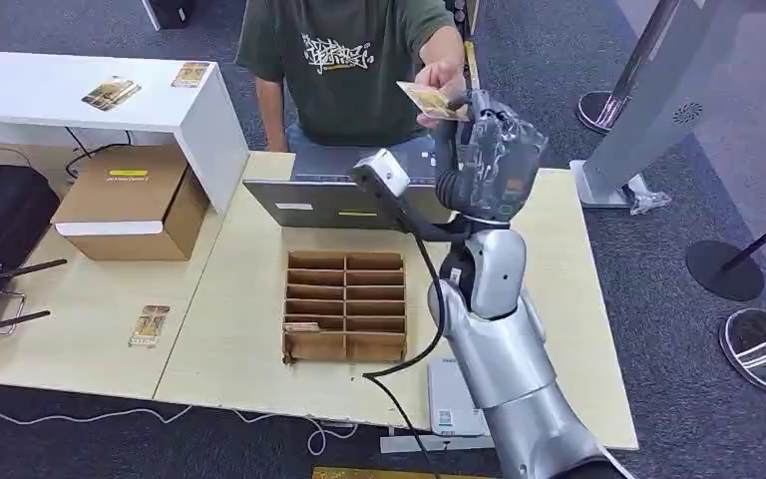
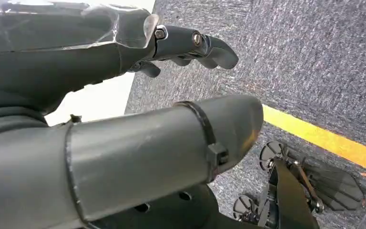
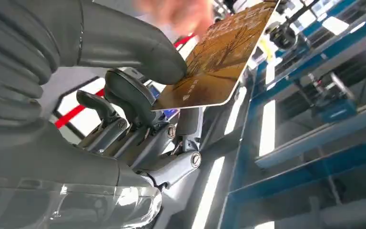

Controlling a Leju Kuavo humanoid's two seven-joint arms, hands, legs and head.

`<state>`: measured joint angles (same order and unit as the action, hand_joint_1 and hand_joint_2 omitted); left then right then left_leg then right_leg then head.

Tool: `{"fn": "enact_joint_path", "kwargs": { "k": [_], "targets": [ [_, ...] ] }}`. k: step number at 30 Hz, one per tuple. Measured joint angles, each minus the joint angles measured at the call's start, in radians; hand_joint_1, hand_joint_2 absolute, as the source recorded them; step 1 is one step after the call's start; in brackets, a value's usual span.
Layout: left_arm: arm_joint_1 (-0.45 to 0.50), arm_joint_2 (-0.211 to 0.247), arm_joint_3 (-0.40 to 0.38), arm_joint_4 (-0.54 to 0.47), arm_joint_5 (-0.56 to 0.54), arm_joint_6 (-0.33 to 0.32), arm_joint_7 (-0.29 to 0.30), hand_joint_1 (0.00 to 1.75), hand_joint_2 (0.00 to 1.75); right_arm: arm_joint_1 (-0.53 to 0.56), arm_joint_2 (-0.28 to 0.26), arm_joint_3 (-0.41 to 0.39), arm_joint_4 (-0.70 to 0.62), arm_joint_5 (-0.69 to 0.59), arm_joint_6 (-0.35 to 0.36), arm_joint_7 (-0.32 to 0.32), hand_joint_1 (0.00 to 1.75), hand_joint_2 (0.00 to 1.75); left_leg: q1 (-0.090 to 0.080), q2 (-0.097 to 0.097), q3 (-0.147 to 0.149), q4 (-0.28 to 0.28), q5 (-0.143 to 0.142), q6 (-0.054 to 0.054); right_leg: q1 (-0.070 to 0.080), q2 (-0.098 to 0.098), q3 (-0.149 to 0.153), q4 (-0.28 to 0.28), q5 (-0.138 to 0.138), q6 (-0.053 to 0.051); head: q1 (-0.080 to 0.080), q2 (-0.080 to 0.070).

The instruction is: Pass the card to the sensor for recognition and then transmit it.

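Head view: pale wooden tabletop [image 1: 229, 339] on grey carpet; a cardboard divider box [image 1: 345, 305] sits mid-table, one card [image 1: 300, 326] in a front-left compartment. The right hand [image 1: 489, 150] is raised past the far edge, pinching the card [image 1: 425, 98], which a person's hand [image 1: 446, 78] also touches.

Left wrist view: left hand [image 2: 190, 45] empty, fingers loosely curled over carpet.

Right wrist view: thumb and fingers [image 3: 128, 93] clamp the gold card [image 3: 219, 62]; the person's hand [image 3: 176, 12] is blurred.

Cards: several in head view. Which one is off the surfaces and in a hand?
The card raised over the table's far edge, pinched by the right hand, a person's hand also on it. The others lie flat on surfaces or sit in the divider box.
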<state>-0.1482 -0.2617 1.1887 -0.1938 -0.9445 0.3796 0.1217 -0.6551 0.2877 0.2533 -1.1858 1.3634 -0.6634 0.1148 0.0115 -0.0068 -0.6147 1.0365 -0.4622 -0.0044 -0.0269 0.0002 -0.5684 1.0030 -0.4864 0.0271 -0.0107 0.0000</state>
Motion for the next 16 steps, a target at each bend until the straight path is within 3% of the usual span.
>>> {"fn": "enact_joint_path", "kwargs": {
  "k": [8,16],
  "targets": [
    [-0.014,0.0,-0.04,0.0,-0.046,-0.014,0.023,0.0,0.0,-0.187,0.024,0.047,0.302,0.061,-0.007,0.055,1.75,1.75,0.0,0.0,0.0,0.0,0.0,0.0,0.0,0.0,0.0,0.0,0.0,0.0,0.0,0.0],
    [-0.017,0.001,-0.06,0.0,-0.052,-0.015,0.032,0.0,0.0,-0.282,0.024,0.05,0.494,0.076,-0.008,0.095,1.75,1.75,0.0,0.0,0.0,0.0,0.0,0.0,0.0,0.0,0.0,0.0,0.0,0.0,0.0,0.0]
  ]
}}
